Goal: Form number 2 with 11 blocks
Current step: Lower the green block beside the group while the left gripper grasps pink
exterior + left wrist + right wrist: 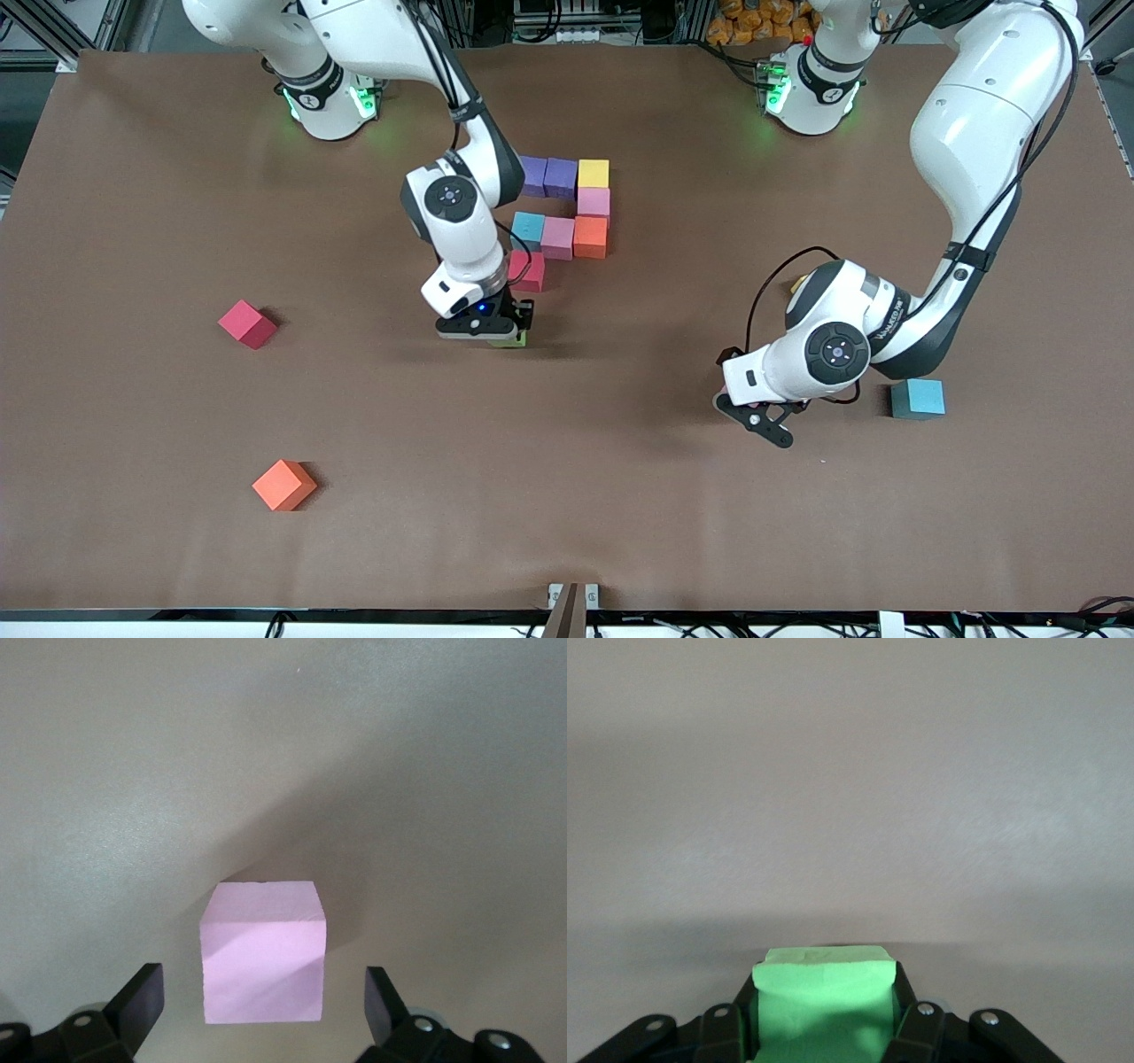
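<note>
A partial number 2 lies mid-table: two purple cubes [546, 176] and a yellow cube [594, 173] in a row, a pink cube [594, 202], then light blue [528, 228], pink [558, 237] and orange [591, 237], then a red cube [529, 270]. My right gripper [505, 332] [824, 992] is shut on the green cube [824, 979] [518, 339], low beside the red cube. My left gripper [760, 418] [263, 992] is open, its fingers [142, 992] above a pale pink cube [262, 950] on the table, not touching it.
A loose red cube [247, 323] and a loose orange cube [283, 485] lie toward the right arm's end of the brown table [567, 496]. A blue cube [918, 398] sits beside the left hand. The arm bases stand along the table's edge farthest from the camera.
</note>
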Robot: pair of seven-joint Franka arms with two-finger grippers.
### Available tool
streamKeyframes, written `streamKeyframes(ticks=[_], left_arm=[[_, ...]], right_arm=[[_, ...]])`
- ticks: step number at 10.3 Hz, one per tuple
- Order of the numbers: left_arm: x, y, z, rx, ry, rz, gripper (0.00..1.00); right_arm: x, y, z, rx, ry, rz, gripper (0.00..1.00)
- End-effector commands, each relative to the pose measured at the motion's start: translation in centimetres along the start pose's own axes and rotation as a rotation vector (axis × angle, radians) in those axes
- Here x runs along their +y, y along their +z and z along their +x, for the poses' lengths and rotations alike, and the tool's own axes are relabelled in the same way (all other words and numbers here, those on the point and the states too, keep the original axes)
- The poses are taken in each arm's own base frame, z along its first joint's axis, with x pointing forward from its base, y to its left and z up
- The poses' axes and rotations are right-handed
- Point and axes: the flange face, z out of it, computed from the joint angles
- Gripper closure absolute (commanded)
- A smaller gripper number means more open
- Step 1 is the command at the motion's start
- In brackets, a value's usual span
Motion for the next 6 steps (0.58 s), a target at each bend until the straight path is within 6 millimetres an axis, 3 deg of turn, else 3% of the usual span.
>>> streamKeyframes(ticks=[1, 6], left_arm=[[0.0, 0.5, 0.1, 0.005, -0.022, 0.020, 0.00], [-0.6, 2.3, 0.3, 0.005, -0.032, 0.014, 0.00]], right_arm=[[-1.2, -0.4, -2.9, 0.017, 0.005, -0.018, 0.75], [-0.7, 1.0, -4.9, -0.006, -0.005, -0.061, 0.75]])
